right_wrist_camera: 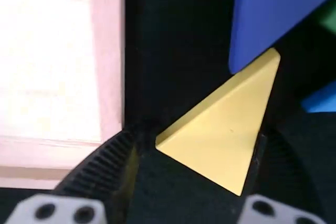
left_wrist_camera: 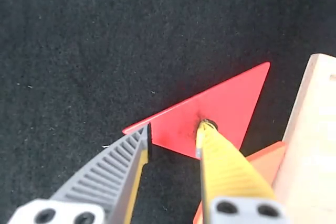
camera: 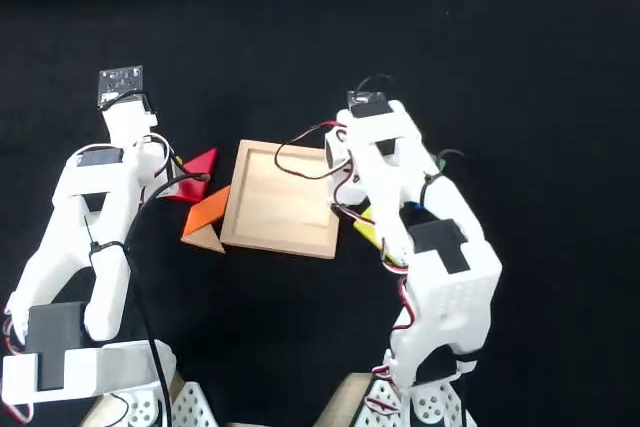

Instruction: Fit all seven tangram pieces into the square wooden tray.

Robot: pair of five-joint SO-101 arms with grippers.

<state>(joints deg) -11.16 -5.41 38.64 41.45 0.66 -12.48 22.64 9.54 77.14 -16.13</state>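
Left gripper (left_wrist_camera: 176, 128) open, half atop red triangle (left_wrist_camera: 220, 103) beside tray (left_wrist_camera: 315, 129); reseat astride edges before closing. Right gripper (right_wrist_camera: 199, 140) spread astride yellow triangle (right_wrist_camera: 226, 135) at tray's other side; squeeze squarely.

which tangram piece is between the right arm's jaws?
The yellow triangle, lying beside the tray. The blue piece at its tip lies beyond the jaws; the red triangle is at the left arm's.

Left arm (camera: 95, 207), right arm (camera: 425, 237): white shells, black servos | cables (camera: 303, 136): red, black, white | left fingers (left_wrist_camera: 113, 169): ribbed, one grey, one yellow | right fingers (right_wrist_camera: 105, 166): ribbed black | screws (left_wrist_camera: 46, 215): paired, pale bases
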